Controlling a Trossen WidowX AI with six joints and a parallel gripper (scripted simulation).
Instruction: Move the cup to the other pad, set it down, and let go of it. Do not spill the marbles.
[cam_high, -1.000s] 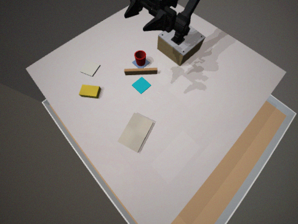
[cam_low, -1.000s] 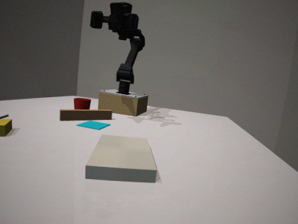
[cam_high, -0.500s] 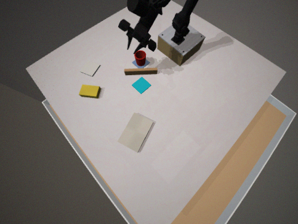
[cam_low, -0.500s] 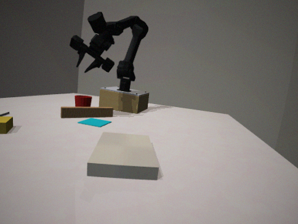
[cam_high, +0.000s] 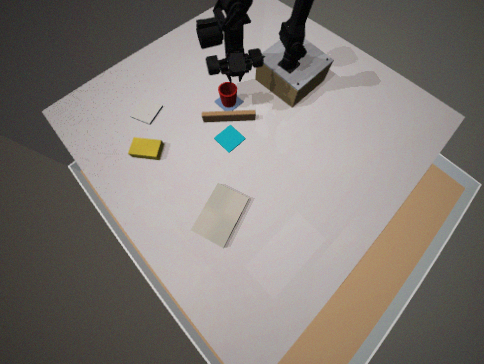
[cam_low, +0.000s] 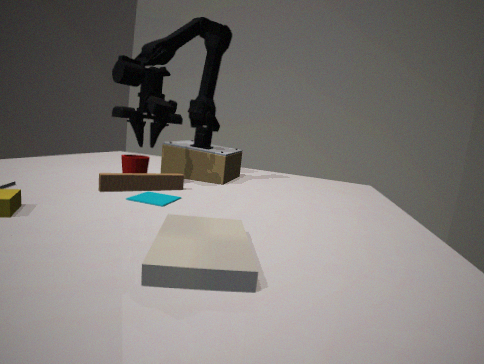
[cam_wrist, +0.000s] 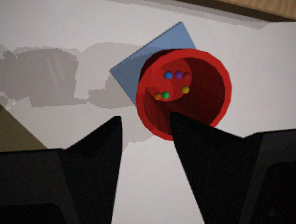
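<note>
Currently above the small red round cup (cam_wrist: 184, 95), well short of contact: black parallel-jaw gripper (cam_low: 146, 135) hanging over it, fingers partly closed with a visible gap, nothing between them. Cup sitting upright on the pale blue square pad (cam_wrist: 142, 62), mouth facing straight up, near the tan block (cam_low: 202, 161) under the arm's base and just behind the brown wooden bar (cam_low: 141, 181) that lies between it and the bright cyan square pad (cam_high: 230, 138), presumably the destination. Loose coloured marbles (cam_wrist: 173, 84) resting on the cup floor, several in blue, purple, green, orange and yellow. Likely a light, rigid, smooth-walled vessel, slightly wider at the rim than at the base, so probably prone to slipping upward out of a weak pinch; no handle visible. Best taken across the wall below the rim, one finger on each side, or with one finger inside and one outside the rim, as the wrist view hints with the right-hand finger (cam_wrist: 200, 150) overlapping the rim's edge. Long axis vertical, and to be kept that way throughout: any tilt while clearing the wooden bar would probably send the marbles rolling out. Needs a lift high enough to pass over the bar before lowering.
</note>
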